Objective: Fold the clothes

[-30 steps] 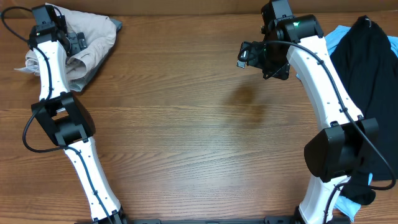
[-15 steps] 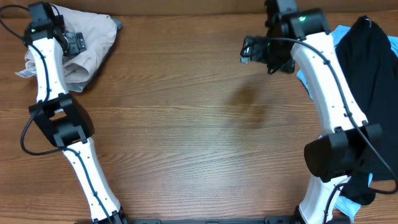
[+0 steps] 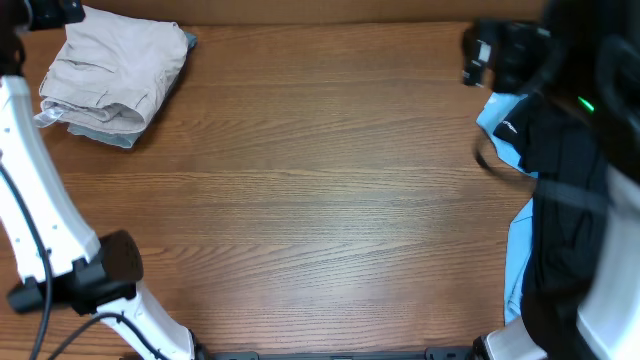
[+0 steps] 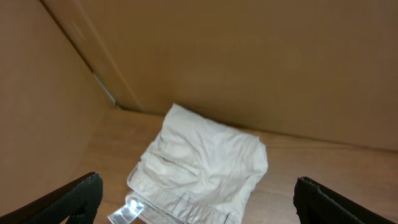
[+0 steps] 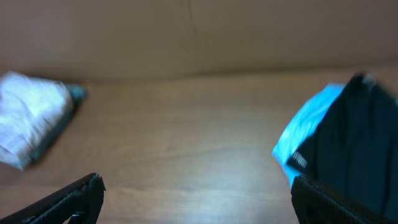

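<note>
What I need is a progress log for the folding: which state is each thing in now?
beige garment: folded into a compact bundle, lying free.
grey-blue piece: beneath the beige garment, only edges showing.
black top: crumpled, unfolded, draped over the sky-blue top.
sky-blue top: unfolded, mostly covered.
left gripper: open, empty.
right gripper: open, empty.

One beige garment (image 3: 112,68), one black top (image 5: 356,149), one sky-blue top (image 5: 303,134), one wooden table (image 3: 320,200).
</note>
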Available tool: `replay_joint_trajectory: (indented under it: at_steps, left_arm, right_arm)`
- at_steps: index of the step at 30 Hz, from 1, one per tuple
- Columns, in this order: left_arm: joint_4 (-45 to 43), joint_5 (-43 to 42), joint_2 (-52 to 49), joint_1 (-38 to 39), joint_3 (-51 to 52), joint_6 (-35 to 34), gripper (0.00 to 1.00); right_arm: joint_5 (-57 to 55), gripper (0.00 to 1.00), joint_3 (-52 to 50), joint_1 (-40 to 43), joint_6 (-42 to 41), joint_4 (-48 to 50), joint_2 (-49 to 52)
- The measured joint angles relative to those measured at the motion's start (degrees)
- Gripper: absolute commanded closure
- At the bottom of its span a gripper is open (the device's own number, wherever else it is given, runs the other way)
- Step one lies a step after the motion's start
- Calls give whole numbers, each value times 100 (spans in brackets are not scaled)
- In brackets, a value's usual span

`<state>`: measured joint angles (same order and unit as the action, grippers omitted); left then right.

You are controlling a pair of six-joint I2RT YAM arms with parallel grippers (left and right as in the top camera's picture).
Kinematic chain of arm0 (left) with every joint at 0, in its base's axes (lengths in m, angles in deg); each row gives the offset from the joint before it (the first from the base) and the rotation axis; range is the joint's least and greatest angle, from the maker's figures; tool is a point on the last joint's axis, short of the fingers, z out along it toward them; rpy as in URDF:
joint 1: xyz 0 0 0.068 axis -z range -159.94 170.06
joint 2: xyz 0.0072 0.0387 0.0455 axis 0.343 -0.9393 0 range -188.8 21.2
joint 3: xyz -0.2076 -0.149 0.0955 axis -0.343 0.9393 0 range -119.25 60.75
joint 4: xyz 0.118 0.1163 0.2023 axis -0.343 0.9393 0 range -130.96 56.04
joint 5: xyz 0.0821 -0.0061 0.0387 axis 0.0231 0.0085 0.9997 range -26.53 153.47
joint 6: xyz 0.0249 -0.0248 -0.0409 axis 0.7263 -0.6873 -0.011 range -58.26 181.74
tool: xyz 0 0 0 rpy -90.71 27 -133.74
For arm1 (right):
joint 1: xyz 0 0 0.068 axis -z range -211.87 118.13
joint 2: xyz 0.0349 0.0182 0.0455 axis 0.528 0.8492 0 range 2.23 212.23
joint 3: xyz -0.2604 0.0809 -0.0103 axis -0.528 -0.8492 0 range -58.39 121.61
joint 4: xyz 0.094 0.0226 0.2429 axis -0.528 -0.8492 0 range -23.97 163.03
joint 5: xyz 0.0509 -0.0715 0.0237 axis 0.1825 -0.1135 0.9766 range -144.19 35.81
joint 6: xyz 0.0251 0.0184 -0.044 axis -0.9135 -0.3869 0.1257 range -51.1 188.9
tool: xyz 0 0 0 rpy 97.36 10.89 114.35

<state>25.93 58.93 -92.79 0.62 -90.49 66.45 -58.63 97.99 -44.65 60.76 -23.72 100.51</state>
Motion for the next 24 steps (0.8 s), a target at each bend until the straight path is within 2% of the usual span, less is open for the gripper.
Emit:
replay_joint_trajectory:
  at_steps: [9,24]
  left_arm:
    - [87,-46,-160,-2,83,0,0]
    - [87,-48,-208,-2,101,0,0]
  right_arm:
    - [-35,0,114,0,153,-33,-1128]
    - [2,0,59,0,181,-17,-1224]
